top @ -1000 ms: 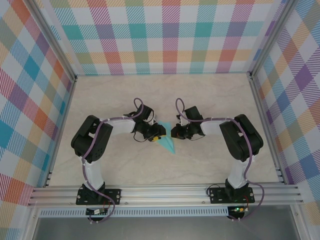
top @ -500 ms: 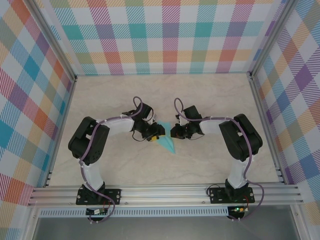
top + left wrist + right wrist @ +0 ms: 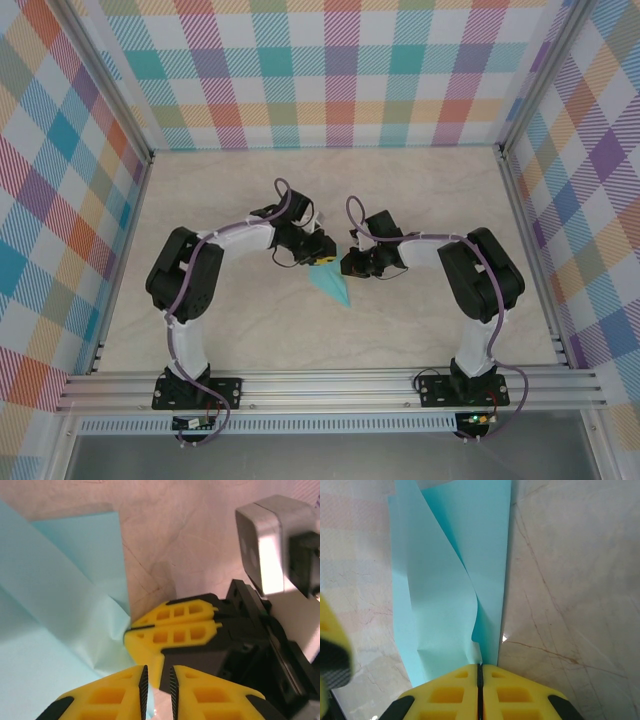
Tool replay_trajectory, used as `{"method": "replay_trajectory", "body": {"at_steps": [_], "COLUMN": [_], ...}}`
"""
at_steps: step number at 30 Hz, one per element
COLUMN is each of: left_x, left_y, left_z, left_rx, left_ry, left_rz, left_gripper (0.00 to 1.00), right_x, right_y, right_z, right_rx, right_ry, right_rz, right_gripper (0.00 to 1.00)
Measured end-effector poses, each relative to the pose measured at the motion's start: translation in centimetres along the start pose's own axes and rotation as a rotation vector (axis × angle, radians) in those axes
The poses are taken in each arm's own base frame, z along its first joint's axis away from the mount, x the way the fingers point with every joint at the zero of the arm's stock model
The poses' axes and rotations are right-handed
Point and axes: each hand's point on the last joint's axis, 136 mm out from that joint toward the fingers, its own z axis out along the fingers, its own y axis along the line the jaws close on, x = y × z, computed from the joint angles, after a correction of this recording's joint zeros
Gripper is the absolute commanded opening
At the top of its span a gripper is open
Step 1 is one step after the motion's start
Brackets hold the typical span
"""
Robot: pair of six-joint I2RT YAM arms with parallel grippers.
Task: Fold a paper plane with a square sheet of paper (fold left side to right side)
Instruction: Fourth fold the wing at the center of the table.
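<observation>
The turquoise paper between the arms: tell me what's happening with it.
Two arms are folding a paper plane on the table. It lies as a narrow dart, with its tip toward the arm bases. The right gripper, jaws shut, pinches its edge at the wide end. The left gripper sits at the same end, jaws a thin gap apart beside the paper. Whether they hold it is unclear.
</observation>
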Motion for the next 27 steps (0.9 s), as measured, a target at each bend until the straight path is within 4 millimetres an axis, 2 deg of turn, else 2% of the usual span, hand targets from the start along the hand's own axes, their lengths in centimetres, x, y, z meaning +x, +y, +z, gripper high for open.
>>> {"method": "replay_trajectory", "body": {"at_steps": [14, 20, 23, 27], "left_x": [0.0, 0.1, 0.1, 0.2], "left_y": [3.6, 3.9, 3.9, 4.0], "left_z": [2.7, 2.9, 2.9, 2.9], "left_rx": [-0.087, -0.083, -0.071, -0.063], "left_ry": [0.042, 0.04, 0.032, 0.025], "left_rz": [-0.043, -0.042, -0.038, -0.033], "left_gripper": [0.2, 0.2, 0.2, 0.19], "right_x": [0.0, 0.0, 0.0, 0.0], "right_y": [0.0, 0.0, 0.0, 0.4], "right_z": [0.0, 0.0, 0.0, -0.1], "right_rx": [0.019, 0.023, 0.023, 0.021], "right_ry": [0.01, 0.012, 0.012, 0.014], "right_rz": [-0.006, -0.009, -0.01, -0.015], "right_gripper": [0.09, 0.1, 0.13, 0.23]}}
